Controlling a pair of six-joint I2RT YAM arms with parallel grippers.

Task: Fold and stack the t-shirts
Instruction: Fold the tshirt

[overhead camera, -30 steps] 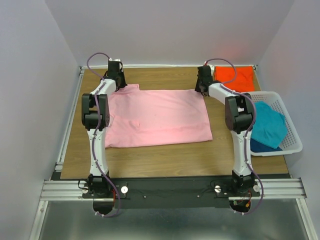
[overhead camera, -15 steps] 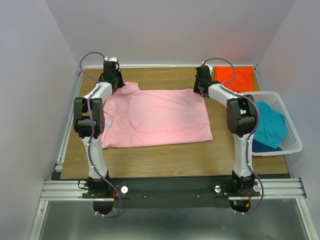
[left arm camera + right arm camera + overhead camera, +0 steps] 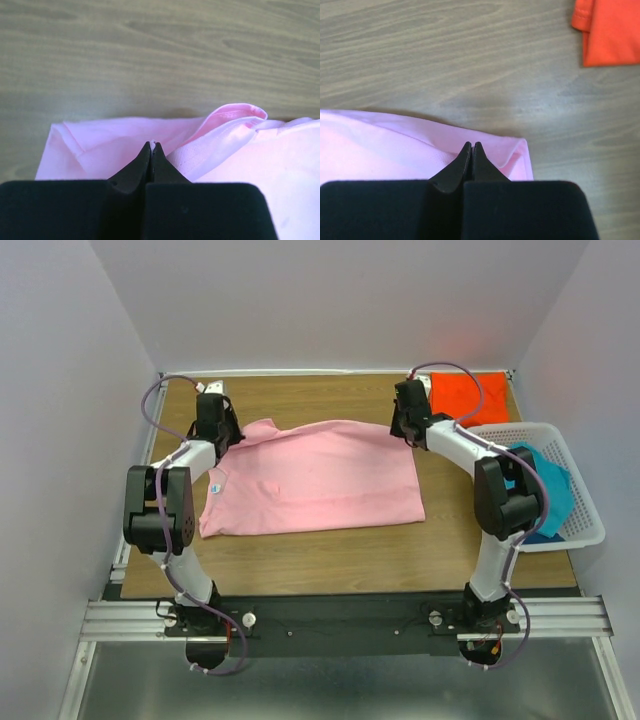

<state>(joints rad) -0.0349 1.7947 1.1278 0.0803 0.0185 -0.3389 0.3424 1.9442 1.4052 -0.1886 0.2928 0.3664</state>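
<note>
The light pink t-shirt [image 3: 315,475] lies spread on the wooden table. My left gripper [image 3: 222,432] is shut on its far left edge, lifting a fold of pink cloth [image 3: 220,135]; the gripper [image 3: 152,146] pinches a sliver of fabric. My right gripper [image 3: 405,426] is shut on the far right corner of the pink shirt [image 3: 395,145], its tips [image 3: 471,145] closed on the cloth. The folded orange t-shirt [image 3: 468,397] lies at the far right, also in the right wrist view [image 3: 610,30]. The teal t-shirt [image 3: 545,490] sits in the basket.
A white lattice basket [image 3: 585,530] stands at the right table edge, holding the teal shirt over a darker blue cloth [image 3: 515,532]. Bare wood [image 3: 340,560] runs along the near side of the pink shirt. Walls close in on the left, back and right.
Both grippers have pulled the pink shirt's far edge toward the near side; the far edge now curls up and back, most at the left. The left arm's elbow has swung outward.
</note>
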